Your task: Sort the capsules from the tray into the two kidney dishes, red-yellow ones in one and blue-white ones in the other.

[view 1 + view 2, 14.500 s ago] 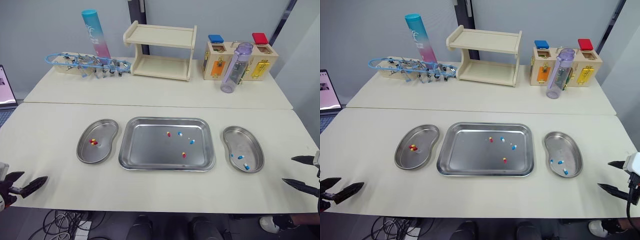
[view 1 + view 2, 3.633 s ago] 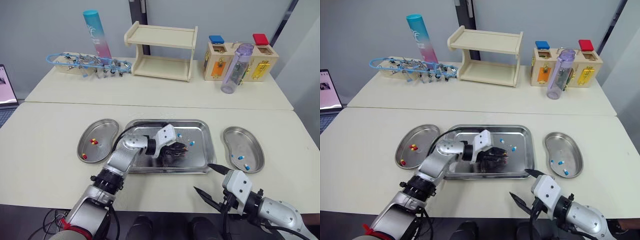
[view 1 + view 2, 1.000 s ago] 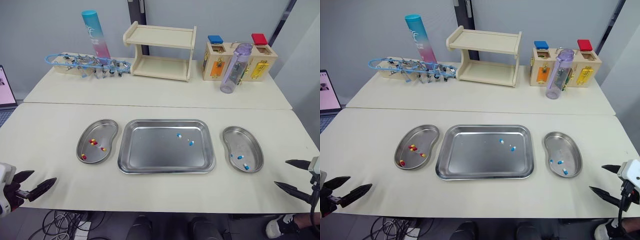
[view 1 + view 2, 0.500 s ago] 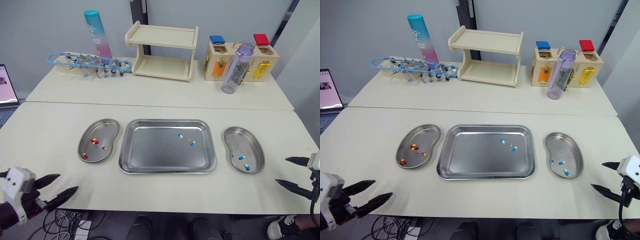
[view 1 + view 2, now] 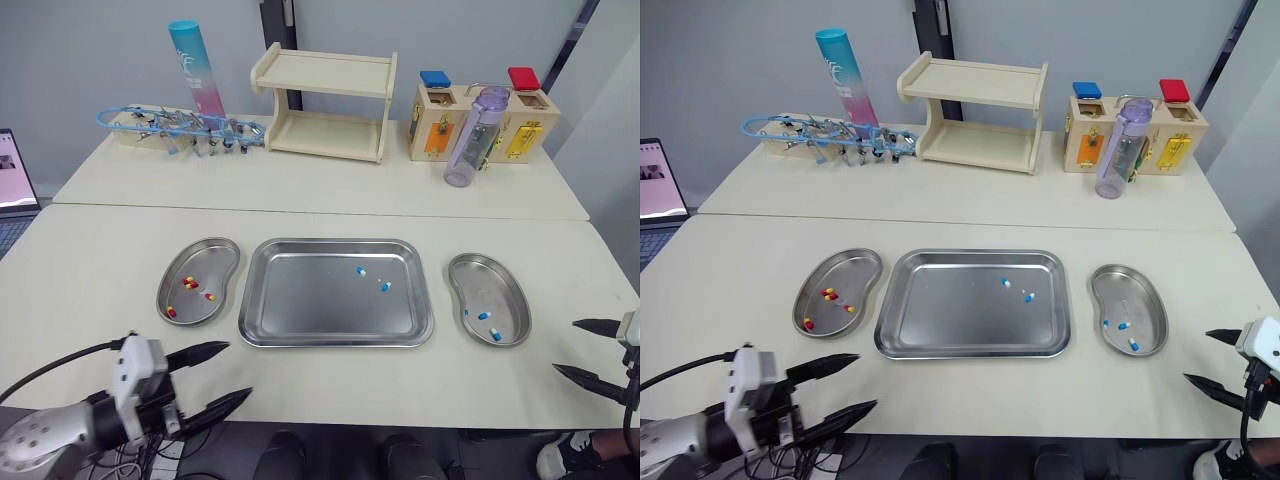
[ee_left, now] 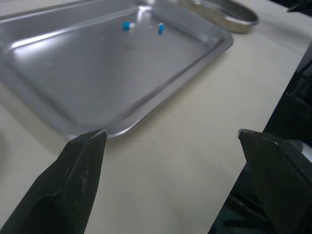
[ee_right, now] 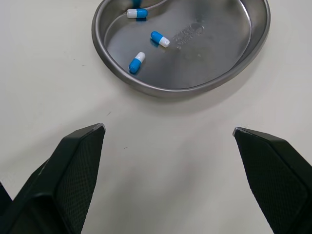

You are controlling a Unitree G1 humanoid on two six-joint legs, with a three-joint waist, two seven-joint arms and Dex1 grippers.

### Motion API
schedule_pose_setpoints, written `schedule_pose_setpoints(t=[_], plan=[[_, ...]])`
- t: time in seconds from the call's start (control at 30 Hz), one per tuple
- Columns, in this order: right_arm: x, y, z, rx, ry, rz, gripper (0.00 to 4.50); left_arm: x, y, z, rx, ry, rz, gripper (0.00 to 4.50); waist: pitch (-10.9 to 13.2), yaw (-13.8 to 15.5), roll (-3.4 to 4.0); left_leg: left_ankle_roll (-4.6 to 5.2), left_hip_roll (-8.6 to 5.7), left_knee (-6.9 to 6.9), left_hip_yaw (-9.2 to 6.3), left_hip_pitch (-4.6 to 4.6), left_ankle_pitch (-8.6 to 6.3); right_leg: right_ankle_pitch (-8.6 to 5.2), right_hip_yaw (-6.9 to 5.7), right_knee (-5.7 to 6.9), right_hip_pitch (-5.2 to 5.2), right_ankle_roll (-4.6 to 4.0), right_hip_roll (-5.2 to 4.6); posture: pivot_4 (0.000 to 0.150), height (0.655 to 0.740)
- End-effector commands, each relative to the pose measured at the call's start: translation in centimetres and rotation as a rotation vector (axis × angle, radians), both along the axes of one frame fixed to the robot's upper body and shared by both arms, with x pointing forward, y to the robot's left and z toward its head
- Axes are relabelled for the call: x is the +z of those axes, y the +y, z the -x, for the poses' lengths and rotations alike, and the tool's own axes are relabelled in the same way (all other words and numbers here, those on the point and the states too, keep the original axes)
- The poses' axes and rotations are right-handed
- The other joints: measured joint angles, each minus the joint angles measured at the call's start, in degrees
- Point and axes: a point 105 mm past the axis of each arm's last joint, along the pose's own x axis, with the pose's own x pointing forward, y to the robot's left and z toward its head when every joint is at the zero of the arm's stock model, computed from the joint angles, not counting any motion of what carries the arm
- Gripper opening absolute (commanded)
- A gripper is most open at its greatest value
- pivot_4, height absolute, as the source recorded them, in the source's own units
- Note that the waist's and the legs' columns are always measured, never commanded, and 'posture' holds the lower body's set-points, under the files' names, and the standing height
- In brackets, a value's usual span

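Note:
The steel tray (image 5: 300, 300) holds two blue-white capsules (image 5: 360, 270) (image 5: 383, 286). To its left, a kidney dish (image 5: 195, 268) contains five red-yellow capsules (image 5: 187, 282). The right kidney dish (image 5: 492, 287) holds three blue-white capsules (image 7: 160, 38). My left gripper (image 5: 237, 370) hovers open and empty over the table's front edge, just short of the tray's front left corner (image 6: 97, 129). My right gripper (image 5: 566, 345) stands open and empty at the front right, close to the right dish (image 7: 209, 53).
Across the back table stand a wooden shelf (image 5: 325, 105), a blue-pink tube (image 5: 195, 70), a rack of blue clips (image 5: 175, 128), a purple bottle (image 5: 472, 135) and a wooden lock box (image 5: 480, 120). A laptop (image 5: 8, 180) sits at the far left.
My left gripper has swung in from the far left to just before the tray's front left corner. Earlier it carried the red-yellow capsules into the left dish. The right gripper has barely moved.

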Motion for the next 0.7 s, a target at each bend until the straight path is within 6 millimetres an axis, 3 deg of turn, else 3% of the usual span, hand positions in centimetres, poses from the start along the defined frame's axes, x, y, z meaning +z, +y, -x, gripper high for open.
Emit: schedule_pose_setpoints(t=[0.03,0.2,0.3,0.43,0.53,0.63,0.7], plan=[[1.9,0.5,-0.2,0.048,-0.07,0.061,4.5,0.8,-1.3,-0.8,-0.025,-0.072,0.038,4.46,-0.02,-0.02,0.04,0.0,0.0,0.0,0.0,0.0,0.0,0.0,0.01,0.0,0.0,0.0,0.0,0.15,0.74],[3.9,2.9,-0.8,0.136,-0.107,0.076,4.5,0.3,-1.6,-1.3,-0.021,-0.07,0.044,4.46,-0.03,-0.29,0.15,0.0,0.0,0.01,0.01,0.02,0.0,0.0,0.02,0.02,0.0,0.0,0.01,0.15,0.74],[5.4,6.3,-2.1,0.213,-0.129,0.05,4.5,0.0,-1.6,-1.3,-0.022,-0.071,0.046,4.46,-0.02,-0.38,0.18,0.0,0.0,0.04,-0.01,0.02,0.0,0.0,0.02,0.04,-0.01,0.0,0.02,0.15,0.74],[5.8,10.4,-3.5,0.337,-0.13,0.014,4.5,-0.7,-1.2,-1.5,-0.019,-0.07,0.038,4.46,0.02,-0.07,0.11,0.01,0.01,0.08,-0.03,0.0,0.0,0.01,0.0,0.02,0.01,0.02,0.02,0.15,0.74],[5.7,12.7,-4.6,0.416,-0.128,-0.008,3.86,-1.1,-1.1,-1.7,-0.017,-0.072,0.033,4.5,0.11,-0.05,0.13,0.0,0.0,0.09,-0.04,-0.05,0.0,0.02,0.0,0.0,-0.02,0.03,0.01,0.15,0.74],[5.1,14.4,-5.8,0.482,-0.131,0.001,2.92,-1.2,-1.1,-1.9,-0.019,-0.081,0.031,4.5,0.19,0.14,0.12,0.0,-0.01,0.09,-0.07,-0.09,0.0,0.02,-0.03,-0.02,-0.04,0.03,0.0,0.15,0.74],[4.6,15.7,-6.7,0.533,-0.142,0.025,2.92,-1.1,-1.2,-2.0,-0.021,-0.087,0.031,4.5,0.22,0.04,0.12,0.0,-0.01,0.09,-0.09,-0.09,0.0,0.02,-0.05,-0.01,-0.04,0.03,0.0,0.15,0.74]])
